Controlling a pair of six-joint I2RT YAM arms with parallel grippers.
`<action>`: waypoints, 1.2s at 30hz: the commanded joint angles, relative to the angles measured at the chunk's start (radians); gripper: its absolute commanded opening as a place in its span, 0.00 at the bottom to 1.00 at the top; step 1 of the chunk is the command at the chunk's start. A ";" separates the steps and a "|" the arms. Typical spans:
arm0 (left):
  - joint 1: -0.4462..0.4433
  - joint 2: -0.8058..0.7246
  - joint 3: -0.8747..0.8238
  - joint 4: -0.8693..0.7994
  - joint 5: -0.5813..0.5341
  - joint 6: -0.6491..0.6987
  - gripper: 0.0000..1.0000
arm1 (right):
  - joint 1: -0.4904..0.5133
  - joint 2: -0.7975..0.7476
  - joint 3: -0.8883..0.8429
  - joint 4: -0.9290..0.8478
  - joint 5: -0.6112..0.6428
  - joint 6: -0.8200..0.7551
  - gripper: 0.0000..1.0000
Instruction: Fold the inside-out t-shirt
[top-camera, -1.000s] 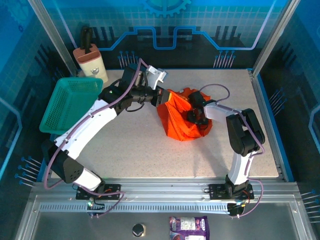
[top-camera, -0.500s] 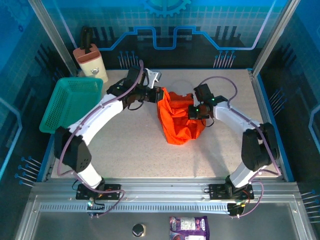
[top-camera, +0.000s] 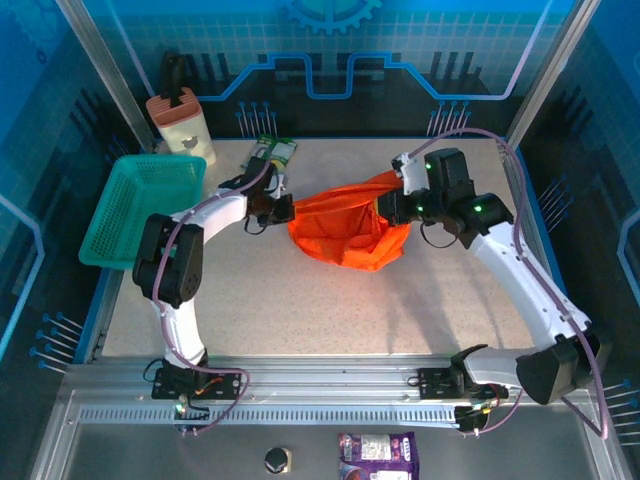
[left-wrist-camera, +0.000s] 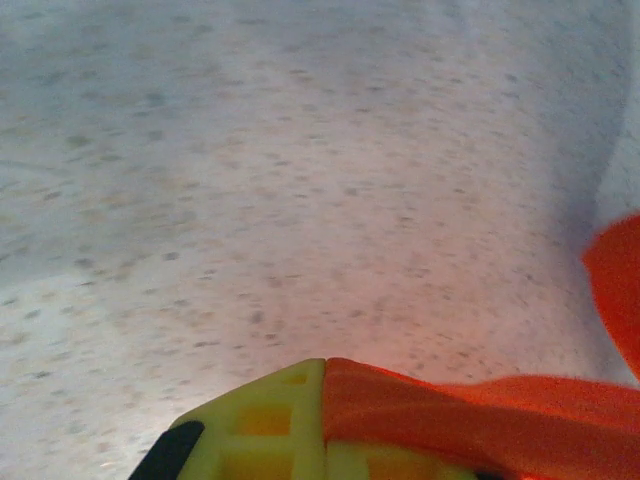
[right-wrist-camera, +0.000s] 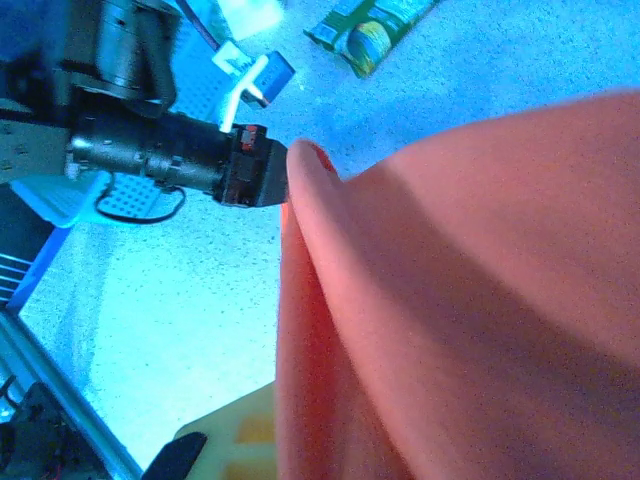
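From above, my left gripper (top-camera: 287, 210) and my right gripper (top-camera: 392, 205) are each clenched on one end of the inside-out t-shirt (top-camera: 345, 232). The soft, wrinkled orange-red cloth is pulled into a band between them over the far half of the speckled table (top-camera: 300, 310). Its long axis runs left to right and tilts toward the far right corner, and a loose belly sags toward the near edge. A teal mesh basket (top-camera: 140, 205) sits at the left edge. A green packet (top-camera: 272, 152) lies behind my left wrist, its print too small to read, and so is the print on the purple packet (top-camera: 378, 455) below the rail. In my left wrist camera, a yellow-green gridded finger pad (left-wrist-camera: 262, 432) presses against a smooth fold of the shirt (left-wrist-camera: 480, 420) above the matte, flecked tabletop (left-wrist-camera: 300, 200). In my right wrist camera, the shirt (right-wrist-camera: 480, 300) spreads as a taut, smooth sheet from my own pad (right-wrist-camera: 235, 440) up to the left gripper (right-wrist-camera: 272, 180), which pinches its far corner. The green packet (right-wrist-camera: 375, 30) lies beyond, its lettering blurred.
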 joint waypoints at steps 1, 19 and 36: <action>0.079 -0.017 -0.055 0.018 -0.010 -0.064 0.00 | -0.040 -0.082 -0.009 0.044 -0.064 -0.019 0.00; 0.161 -0.234 -0.160 -0.046 0.103 -0.031 0.16 | -0.122 0.285 -0.197 0.180 -0.269 0.230 0.02; -0.325 -0.089 0.177 -0.219 -0.026 0.182 0.42 | 0.072 0.388 0.075 -0.280 0.446 0.145 0.45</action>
